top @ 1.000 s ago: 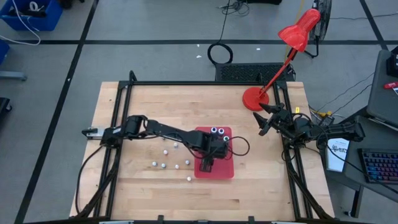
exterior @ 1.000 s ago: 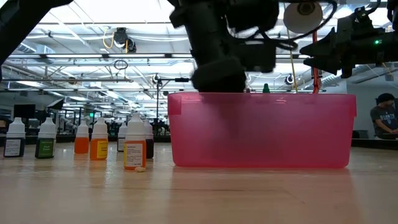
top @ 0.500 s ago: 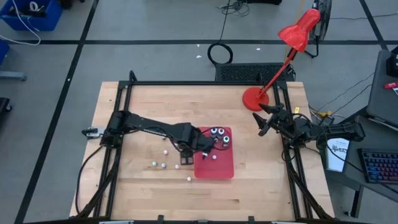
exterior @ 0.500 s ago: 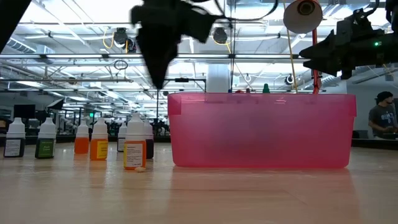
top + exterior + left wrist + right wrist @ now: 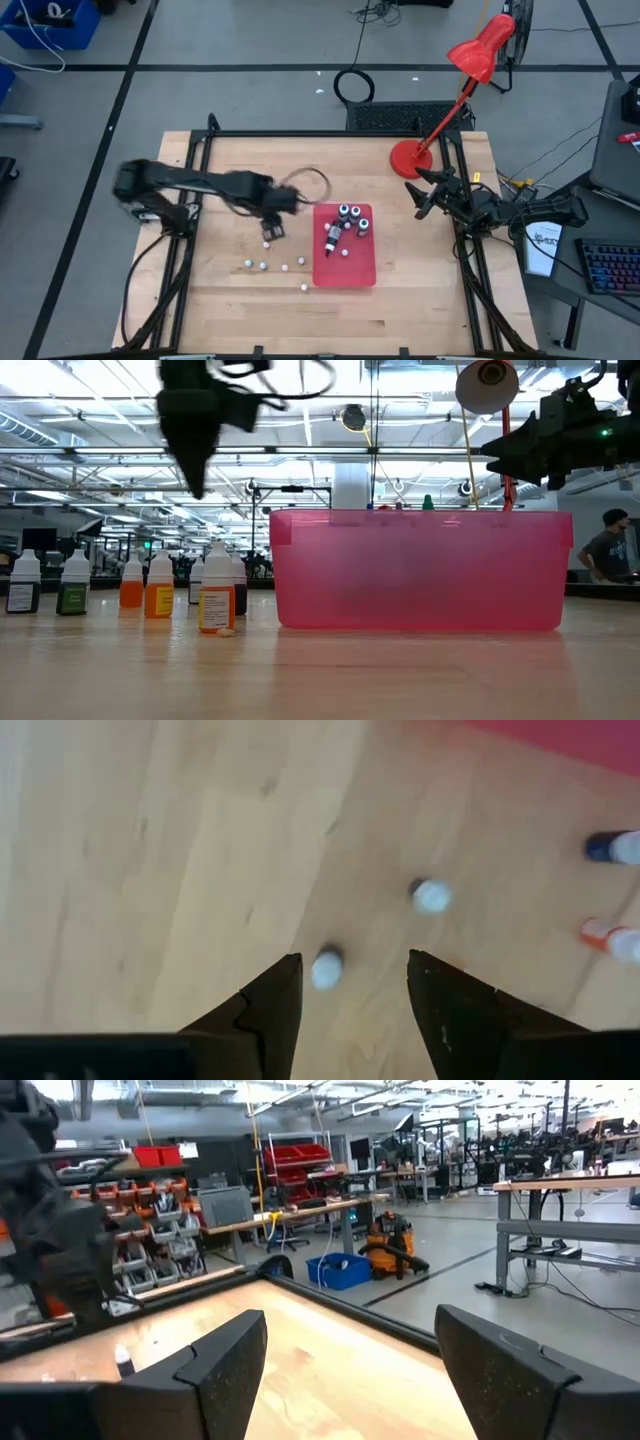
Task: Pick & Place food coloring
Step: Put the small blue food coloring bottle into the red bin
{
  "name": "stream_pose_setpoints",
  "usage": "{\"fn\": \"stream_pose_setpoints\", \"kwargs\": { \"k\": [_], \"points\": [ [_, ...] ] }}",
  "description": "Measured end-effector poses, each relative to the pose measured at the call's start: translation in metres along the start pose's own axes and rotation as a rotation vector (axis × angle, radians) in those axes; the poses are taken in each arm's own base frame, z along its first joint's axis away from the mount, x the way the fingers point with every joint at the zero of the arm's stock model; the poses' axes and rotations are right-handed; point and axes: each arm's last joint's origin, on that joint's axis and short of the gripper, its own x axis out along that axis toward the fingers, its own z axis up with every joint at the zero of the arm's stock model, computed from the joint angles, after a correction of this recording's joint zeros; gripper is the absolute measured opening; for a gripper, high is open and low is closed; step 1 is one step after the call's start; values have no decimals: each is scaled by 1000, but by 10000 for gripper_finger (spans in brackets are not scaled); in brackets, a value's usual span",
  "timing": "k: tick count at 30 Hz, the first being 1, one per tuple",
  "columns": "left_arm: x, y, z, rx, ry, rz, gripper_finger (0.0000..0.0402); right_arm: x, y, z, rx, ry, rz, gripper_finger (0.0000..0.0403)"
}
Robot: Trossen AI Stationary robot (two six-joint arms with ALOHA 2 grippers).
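- Food coloring (image 5: 267, 243): small bottles with pale caps. About 6 stand loose on the wooden table (image 5: 230, 310), just left of the red bin (image 5: 360, 272). About 7 more (image 5: 345, 212) are already inside the bin, and 1 of them appears to lie on its side.
- Left gripper (image 5: 272, 208): raised above the loose bottles, left of the bin. Its fingers are spread with nothing between them. In the left wrist view, 1 cap (image 5: 326, 970) shows far below the gap, close to 1 finger.
- Right gripper (image 5: 420, 195): waiting at the table's right edge beside the red lamp base (image 5: 408, 158), fingers spread wide and empty.
- Hazard 1, toppling: the bottles are narrow and upright. A descent off the cap's centre would likely land a fingertip on the cap and tip the bottle, which could then roll away.
- Hazard 2, neighbours: in the low view several bottles (image 5: 158, 596) stand close together. A spread finger may push an adjacent bottle while closing on the chosen 1.
- Hazard 3, slip: the caps are small and rounded. A pinch taken too high could probably let the bottle drop during the carry.
- Hazard 4, release: a bottle let go from high over the bin could strike those inside or bounce over the wall.
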Motion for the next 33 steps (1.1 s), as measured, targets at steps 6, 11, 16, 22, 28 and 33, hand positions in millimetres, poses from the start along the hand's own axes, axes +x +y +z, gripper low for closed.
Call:
{"fn": "stream_pose_setpoints", "kwargs": {
  "k": [6, 11, 16, 22, 28, 33],
  "points": [
    [12, 24, -44, -256, -84, -69, 193, 0, 0, 0, 1, -2, 0, 279],
    [27, 24, -56, -324, -41, -89, 194, 0, 0, 2, -12, -20, 0, 279],
    [34, 21, -50, -320, -89, -119, 186, 0, 0, 4, -22, -35, 1, 279],
    [38, 18, -43, -289, -139, -132, 173, 0, 0, 4, -24, -32, 1, 279],
    [58, 12, -40, -264, -64, -80, 160, 0, 0, 3, -30, -26, 0, 279],
    [77, 9, -38, -252, 11, -43, 163, 0, 1, 3, -31, -22, 0, 279]
  ]
}}
